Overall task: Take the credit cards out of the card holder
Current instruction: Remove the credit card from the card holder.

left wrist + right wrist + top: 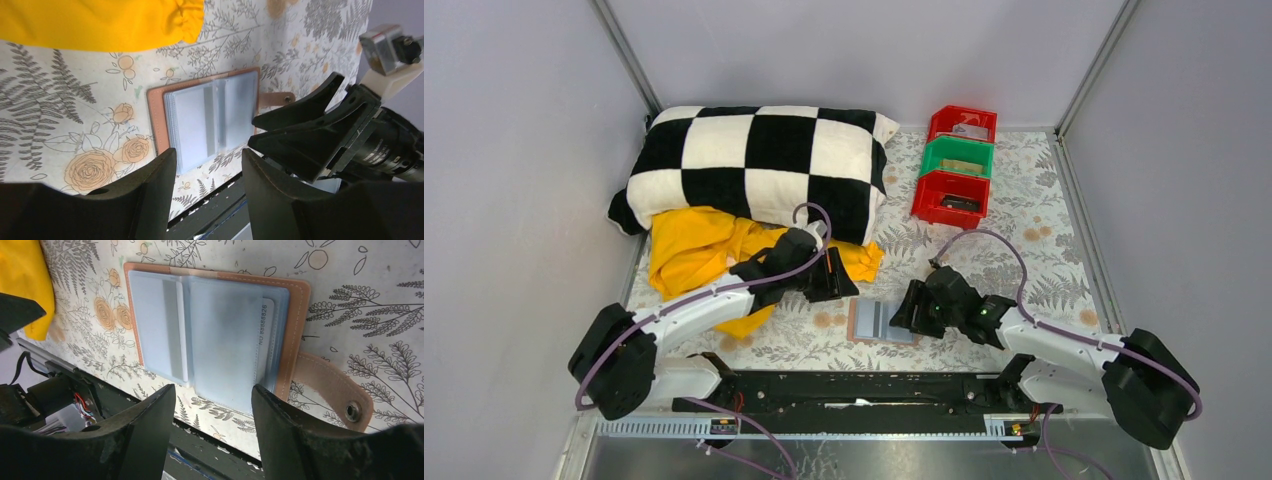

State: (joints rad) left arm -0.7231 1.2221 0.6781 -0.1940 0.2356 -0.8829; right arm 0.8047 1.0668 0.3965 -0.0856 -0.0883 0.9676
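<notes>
Lying open and flat on the floral tabletop, the card holder sits near the front edge, between the two arms. Its tan leather border frames grey-blue clear sleeves, stacked like pages on both halves. One pale credit card, with a row of printed digits along its side, shows through the sleeve on the half next to the snap tab. A grey band shows through the other half; whether it belongs to a card cannot be told. The tab lies flat on the tabletop, pointing away from the holder.

The right jaws hang just above the holder's near edge on the tab side, spread apart with nothing between them; in the top view they overlap the holder's right edge. The left jaws hover on the opposite side, near the holder's far left corner, likewise spread and holding nothing.

Just beyond the left jaws a crumpled yellow cloth lies on the tabletop, partly tucked under a black-and-white checkered cushion. Well apart at the far right stand three plastic bins in a row: a red bin, a green bin and a second red bin. A black rail runs along the front edge.
</notes>
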